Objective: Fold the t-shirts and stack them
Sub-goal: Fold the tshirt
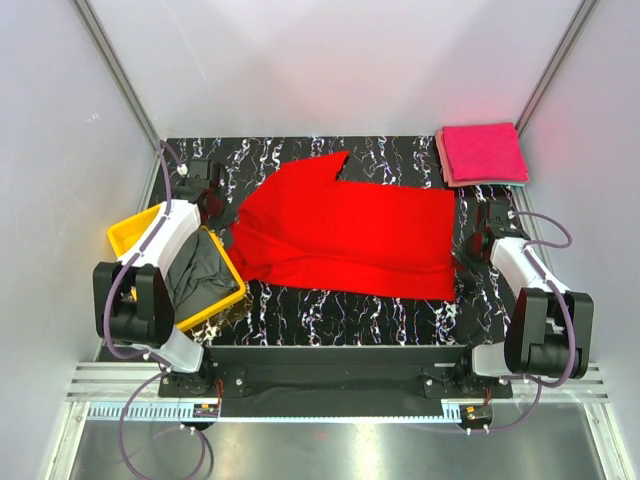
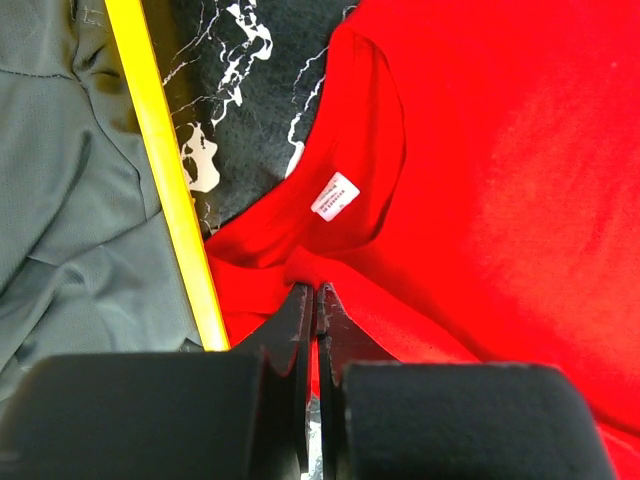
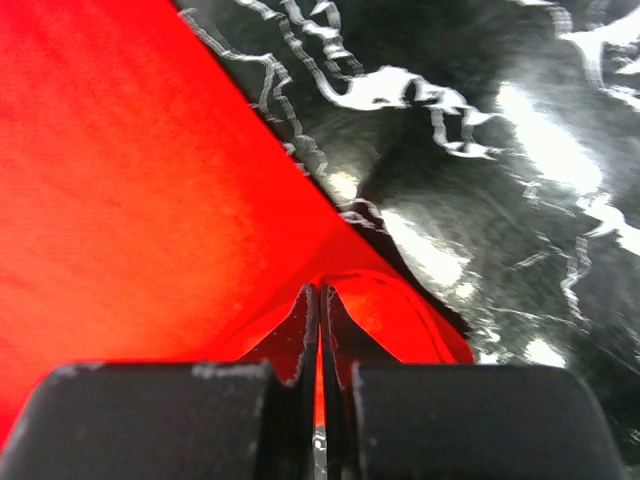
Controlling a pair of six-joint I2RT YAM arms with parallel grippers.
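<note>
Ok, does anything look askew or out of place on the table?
The red shirt lies skewed, rumpled at its left end. A grey shirt sits bunched in the yellow tray. The pink stack, far right, looks neat.

Bright red t-shirt (image 1: pixel 350 235) is glowing on black, white-veined table (image 1: pixel 330 315); yellow tray (image 1: pixel 130 232) is showing grey shirt (image 1: pixel 195 275); folded shirts (image 1: pixel 485 152) magenta.
</note>
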